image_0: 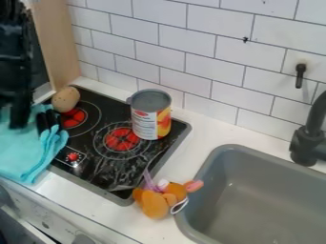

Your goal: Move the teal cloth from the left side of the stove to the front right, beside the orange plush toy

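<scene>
Black gripper [33, 121] hung at turquoise fabric cloth [25, 155], jaws' spread unclear; tan egg-shaped object [66, 99] lay near jaws.

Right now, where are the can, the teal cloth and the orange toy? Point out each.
Can [146, 125], camera view: label on its side.
Teal cloth [23, 156], camera view: its broad middle.
Orange toy [154, 205], camera view: its rounded body.

On the stove [105, 167] I see 1 can [144, 125] and 1 egg-shaped thing [66, 99]; beside it, 1 plush toy [154, 205], 1 sink [255, 200].
</scene>
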Robot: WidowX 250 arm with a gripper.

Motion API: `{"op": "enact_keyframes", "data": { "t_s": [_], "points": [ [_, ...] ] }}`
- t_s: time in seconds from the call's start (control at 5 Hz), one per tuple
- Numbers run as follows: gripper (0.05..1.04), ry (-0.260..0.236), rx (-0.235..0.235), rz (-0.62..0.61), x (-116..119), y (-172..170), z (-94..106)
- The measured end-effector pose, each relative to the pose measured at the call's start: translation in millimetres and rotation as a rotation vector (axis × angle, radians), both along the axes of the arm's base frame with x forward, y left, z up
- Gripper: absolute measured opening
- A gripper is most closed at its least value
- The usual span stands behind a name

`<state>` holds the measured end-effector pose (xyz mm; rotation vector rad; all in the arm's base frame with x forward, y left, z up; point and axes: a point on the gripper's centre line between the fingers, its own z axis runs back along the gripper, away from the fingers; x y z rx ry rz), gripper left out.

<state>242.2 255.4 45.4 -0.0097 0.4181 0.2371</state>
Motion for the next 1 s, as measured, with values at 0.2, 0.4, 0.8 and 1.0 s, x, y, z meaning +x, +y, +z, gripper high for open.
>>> {"op": "enact_keyframes", "data": {
  "t_s": [0.2, 0.4, 0.8, 1.0],
  "points": [
    [1.008, -0.041, 0.020, 0.025, -3, -7, -8.3],
    [1.008, -0.115, 0.016, 0.062, -5, -15, -11.9],
    [1.008, -0.155, -0.112, 0.031, -6, -79, -11.7],
    [1.008, -0.137, -0.202, -0.069, -19, -128, -16.7]
  ]
}}
